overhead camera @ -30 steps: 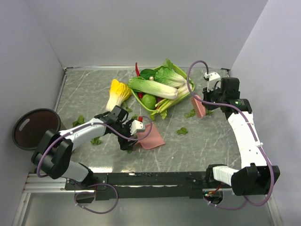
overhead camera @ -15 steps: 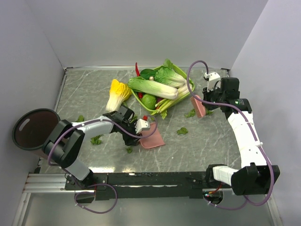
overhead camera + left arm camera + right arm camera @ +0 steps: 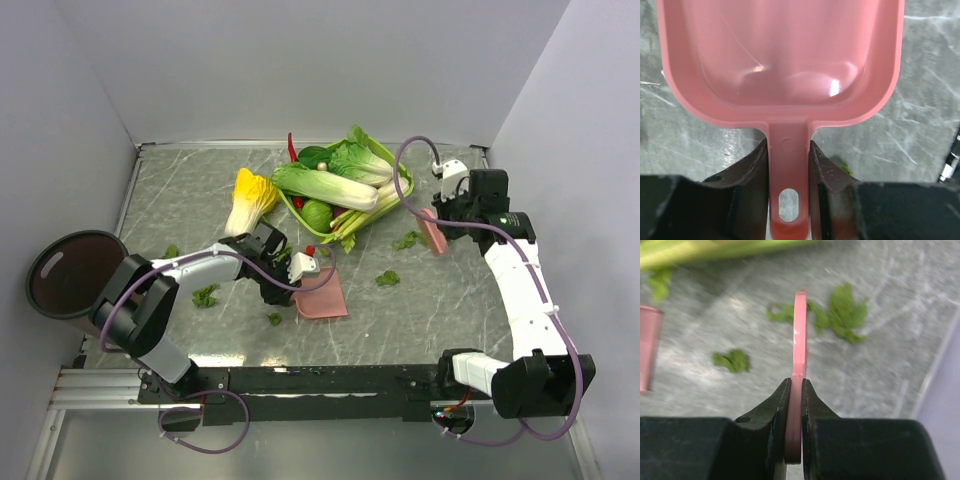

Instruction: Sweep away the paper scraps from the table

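Observation:
A pink dustpan (image 3: pixel 322 293) lies flat on the grey marble table (image 3: pixel 430 310) near the middle front. My left gripper (image 3: pixel 298 270) is shut on its handle, and in the left wrist view both fingers press the handle's sides below the dustpan's tray (image 3: pixel 780 55). My right gripper (image 3: pixel 447 220) is shut on a thin pink brush (image 3: pixel 433 233), seen edge-on in the right wrist view (image 3: pixel 800 330). Several green paper scraps lie loose: one (image 3: pixel 387 278) right of the dustpan, one (image 3: pixel 405 240) by the brush, one (image 3: pixel 205 296) under my left arm. More scraps (image 3: pixel 842 312) show beyond the brush.
A green basket of large cabbages and greens (image 3: pixel 340 185) sits at the back centre, with a yellow-and-white cabbage (image 3: pixel 250 197) to its left. A round dark brown bin (image 3: pixel 75 272) stands off the table's left edge. White walls close in the back and sides.
My left gripper moved onto the dustpan's handle and closed on it, shifting the dustpan slightly. My right gripper turned the brush and moved it a little to the right.

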Controlling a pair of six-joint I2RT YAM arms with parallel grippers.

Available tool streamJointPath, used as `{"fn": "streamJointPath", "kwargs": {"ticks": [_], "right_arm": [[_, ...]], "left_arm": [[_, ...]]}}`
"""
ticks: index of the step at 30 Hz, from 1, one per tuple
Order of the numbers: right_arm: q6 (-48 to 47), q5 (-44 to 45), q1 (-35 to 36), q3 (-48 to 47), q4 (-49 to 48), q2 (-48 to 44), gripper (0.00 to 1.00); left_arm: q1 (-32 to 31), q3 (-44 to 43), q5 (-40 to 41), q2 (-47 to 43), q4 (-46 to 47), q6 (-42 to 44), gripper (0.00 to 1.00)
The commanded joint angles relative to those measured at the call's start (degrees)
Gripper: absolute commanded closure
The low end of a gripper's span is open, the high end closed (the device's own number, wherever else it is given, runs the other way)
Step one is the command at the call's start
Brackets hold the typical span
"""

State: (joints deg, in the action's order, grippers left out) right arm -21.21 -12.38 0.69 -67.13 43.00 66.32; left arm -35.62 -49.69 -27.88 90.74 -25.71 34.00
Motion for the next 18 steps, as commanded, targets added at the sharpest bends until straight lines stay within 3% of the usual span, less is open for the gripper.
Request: {"fn": "streamJointPath", "kwargs": {"ticks": [1, 5, 8, 14, 18], "right_arm": [[-8.57, 7.98, -2.01, -3.35, 5.94, -2.6, 1.0], [-10.43, 14.03, -2.18, -5.9, 9.47, -3.22, 1.0], [-12.62, 16.16, -3.32, -5.99, 6.67, -2.52, 1.0], [-15.52, 6.15, -5.61, -4.34, -5.37, 1.43, 1.0], [-13.08, 1.93, -5.44, -1.69, -13.46, 3.37, 1.0]], "left_arm": [[-0.42, -4.8, -4.02, -3.81, -6.45, 2.56, 0.83], [-1.47, -5.51, -3.5, -5.83, -7.95, 2.83, 0.99], [-3.05, -5.5, -2.71, -7.24, -9.08, 1.69, 0.99], [-4.81, -8.22, 3.79, -7.25, -14.36, 0.9, 0.99], [-8.41, -11.56, 7.13, -4.44, -13.93, -6.47, 0.99]]}}
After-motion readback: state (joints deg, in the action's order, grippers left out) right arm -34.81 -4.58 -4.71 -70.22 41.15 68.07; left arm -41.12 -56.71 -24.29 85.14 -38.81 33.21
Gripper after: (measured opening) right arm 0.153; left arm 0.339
